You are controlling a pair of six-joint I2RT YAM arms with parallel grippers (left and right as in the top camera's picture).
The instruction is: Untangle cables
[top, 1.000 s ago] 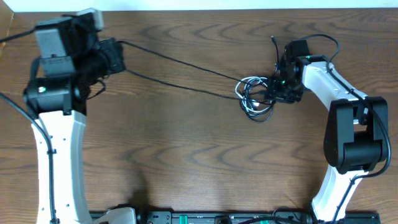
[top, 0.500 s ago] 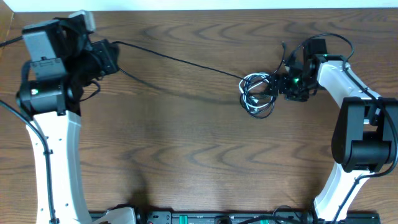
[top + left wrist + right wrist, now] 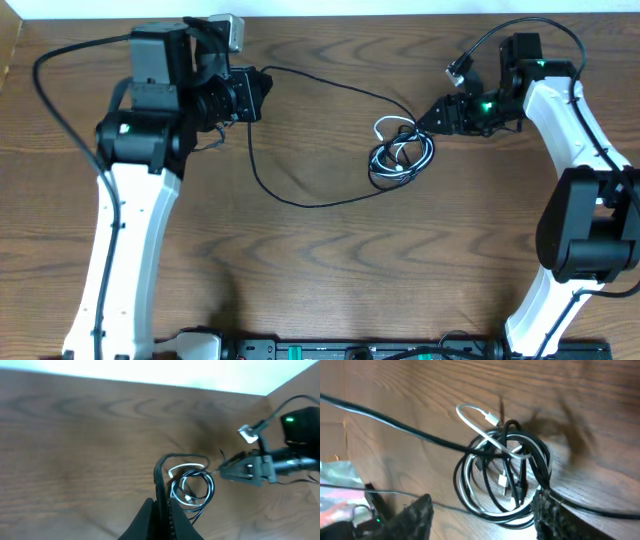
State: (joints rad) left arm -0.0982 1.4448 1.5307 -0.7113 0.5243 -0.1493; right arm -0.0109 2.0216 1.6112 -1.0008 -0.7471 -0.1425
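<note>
The cables lie as a tangled coil [image 3: 402, 150] at the table's centre right, with white loops wound among black ones. The long black cable [image 3: 310, 204] runs slack from the coil in a loop to my left gripper [image 3: 258, 95]. In the left wrist view that gripper [image 3: 165, 515] is shut on the black strand, with the coil [image 3: 192, 485] beyond it. My right gripper [image 3: 428, 115] is just right of the coil. In the right wrist view its fingers [image 3: 484, 497] are spread open beside the coil [image 3: 502, 475], and the white cable [image 3: 470, 415] arches over it.
Thick black cords run from both arms. One above the right arm ends in a small silvery wrist camera. The left arm's white link [image 3: 125, 250] crosses the left of the table. A black rail [image 3: 330, 350] lines the front edge.
My left arm swung right toward the centre with the black cable, which went from taut to a slack loop. My right gripper drew back up off the coil.
</note>
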